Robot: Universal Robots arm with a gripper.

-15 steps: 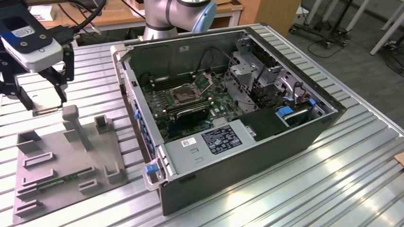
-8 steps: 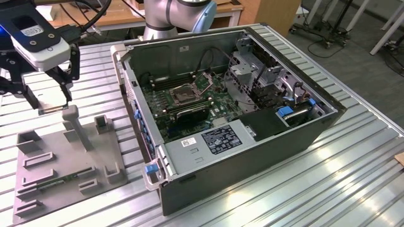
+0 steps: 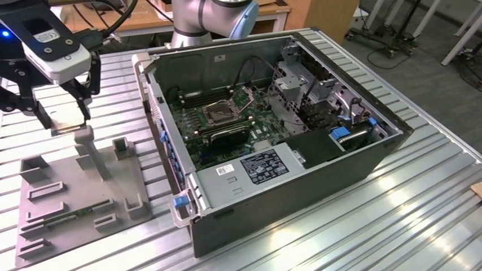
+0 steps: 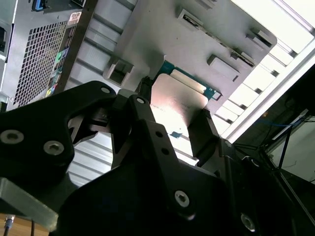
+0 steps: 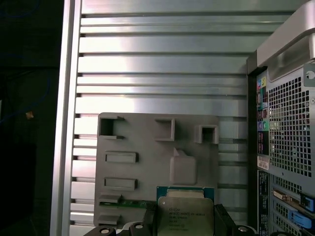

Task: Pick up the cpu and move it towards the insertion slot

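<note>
One step is as good as done: your tool point(image 3: 66, 121) has the cpu point(image 5: 186, 215) pinched between its two dark fingers point(image 4: 204, 132), closed in on opposite edges of the chip, and in the exterior view it hangs clear above the grey tray point(image 3: 68, 197) near the tall post point(image 3: 89, 152). In both wrist views the silvery top of the chip faces the camera with its green edge showing beyond the lid, and the tray lies well below it, so you can judge the pick as complete and the carry as the step in hand.

The insertion slot point(image 3: 223, 112) sits inside the open computer case point(image 3: 301, 186), on the green motherboard point(image 3: 226, 135), towards the exterior view's right of where you hold the chip. It is well apart from the tool, with the case's near wall between them.

What the move calls for, as far as you can judge:
- Keep the chip level and the grip unchanged; only its edges are held, so a jolt could tilt it.
- Clear the rim of the case with height in hand before you cross over.
- Mind the cables point(image 3: 252, 68) and the metal drive cage point(image 3: 297, 84) beside the socket.

The memory stick point(image 3: 71, 216) lying in the tray and the ribbed table point(image 3: 391, 220) have no part in this.
</note>
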